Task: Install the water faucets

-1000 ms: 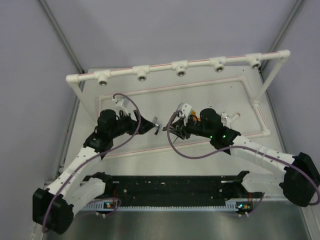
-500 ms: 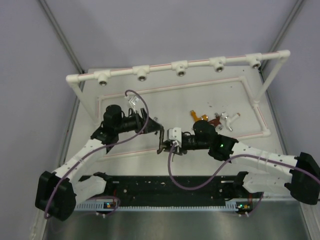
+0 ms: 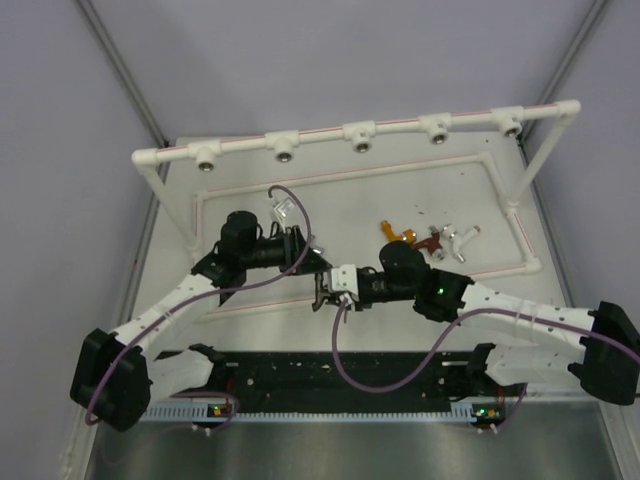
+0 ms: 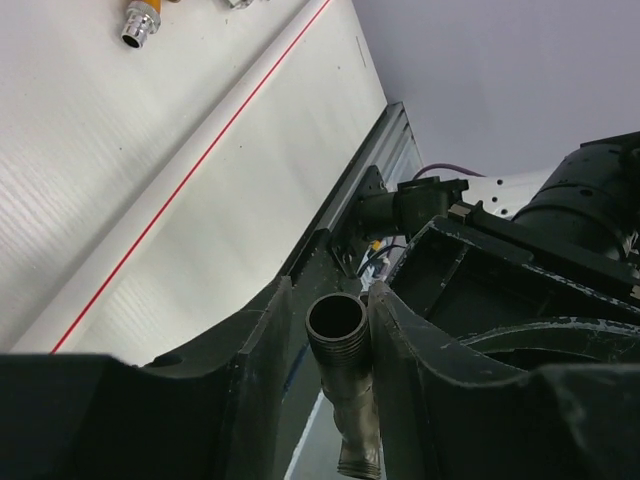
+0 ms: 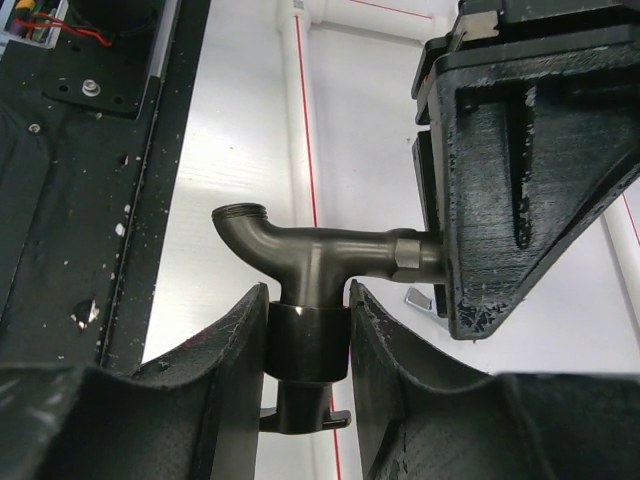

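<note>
The dark grey faucet (image 3: 325, 290) hangs above the table's middle, held between both arms. My right gripper (image 5: 308, 300) is shut on its round valve cap, so the bent spout (image 5: 240, 225) points up in the right wrist view. My left gripper (image 4: 335, 300) is shut on the threaded inlet end (image 4: 336, 325); its finger (image 5: 520, 150) covers that end in the right wrist view. An orange-gold faucet (image 3: 392, 232), a reddish-brown one (image 3: 430, 243) and a white one (image 3: 458, 236) lie on the table at the right.
A raised white pipe rail (image 3: 320, 140) with several round sockets (image 3: 360, 137) crosses the back. A white pipe frame (image 3: 350, 172) with red lines lies flat on the table. A black rail (image 3: 340, 375) runs along the near edge, between the arm bases.
The right arm carried the dark grey faucet toward the table's near edge. The left arm swung right to meet it, and its jaws went from wide open to closed on the threaded end.
</note>
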`<state>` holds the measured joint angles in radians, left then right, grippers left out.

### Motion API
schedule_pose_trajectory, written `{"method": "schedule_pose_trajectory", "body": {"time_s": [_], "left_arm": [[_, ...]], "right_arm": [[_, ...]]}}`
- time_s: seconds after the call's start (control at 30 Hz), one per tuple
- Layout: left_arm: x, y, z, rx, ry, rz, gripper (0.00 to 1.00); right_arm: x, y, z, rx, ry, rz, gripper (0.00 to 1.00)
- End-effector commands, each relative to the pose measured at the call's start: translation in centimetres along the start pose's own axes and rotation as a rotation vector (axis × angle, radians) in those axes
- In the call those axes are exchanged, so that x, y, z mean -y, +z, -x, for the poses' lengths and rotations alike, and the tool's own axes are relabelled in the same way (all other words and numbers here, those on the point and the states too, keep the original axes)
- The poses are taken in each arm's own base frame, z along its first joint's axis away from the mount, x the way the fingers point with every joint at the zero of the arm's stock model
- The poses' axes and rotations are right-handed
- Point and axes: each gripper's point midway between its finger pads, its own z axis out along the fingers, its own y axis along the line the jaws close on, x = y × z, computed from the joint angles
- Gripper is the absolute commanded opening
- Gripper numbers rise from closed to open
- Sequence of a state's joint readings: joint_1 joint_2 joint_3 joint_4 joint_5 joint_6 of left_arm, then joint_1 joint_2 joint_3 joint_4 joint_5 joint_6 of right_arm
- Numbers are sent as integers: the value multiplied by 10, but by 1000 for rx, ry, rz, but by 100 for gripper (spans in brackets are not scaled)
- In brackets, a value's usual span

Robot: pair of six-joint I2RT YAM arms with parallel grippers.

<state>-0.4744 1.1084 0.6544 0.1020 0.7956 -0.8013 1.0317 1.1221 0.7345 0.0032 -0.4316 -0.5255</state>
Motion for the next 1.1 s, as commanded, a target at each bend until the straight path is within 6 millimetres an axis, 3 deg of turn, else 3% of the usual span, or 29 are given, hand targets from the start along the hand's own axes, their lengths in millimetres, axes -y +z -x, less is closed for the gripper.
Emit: {"method": "schedule_pose_trajectory", "body": {"time_s": [0.0,0.07,0.13,0.23,0.37,0.5,0.6,0.8,0.93,1.07], "left_arm": [[15,1,13,30,70,-28,37],[15,0,14,35,76,-27,22],[19,-1,15,39,82,-34,0],[25,-4,18,58,105,-52,0],[34,-14,31,183,139,-51,0],[38,-36,55,411,121,-4,0],[35,-55,69,622,41,-40,0],[26,-98,87,969,-146,-185,0],[36,-113,94,1067,-165,-277,0],[52,-124,99,1119,-182,-398,0]], "right_arm": [[12,0,34,77,-80,-21,0],[11,1,33,73,-82,-19,0],[13,0,31,67,-83,-29,0],[24,-3,34,79,-47,-104,2],[48,-17,46,125,60,-272,48],[60,-39,63,254,148,-397,78],[72,-67,72,372,246,-520,97],[89,-120,87,646,502,-691,99],[81,-129,84,840,676,-667,99],[75,-117,73,896,788,-617,99]]}}
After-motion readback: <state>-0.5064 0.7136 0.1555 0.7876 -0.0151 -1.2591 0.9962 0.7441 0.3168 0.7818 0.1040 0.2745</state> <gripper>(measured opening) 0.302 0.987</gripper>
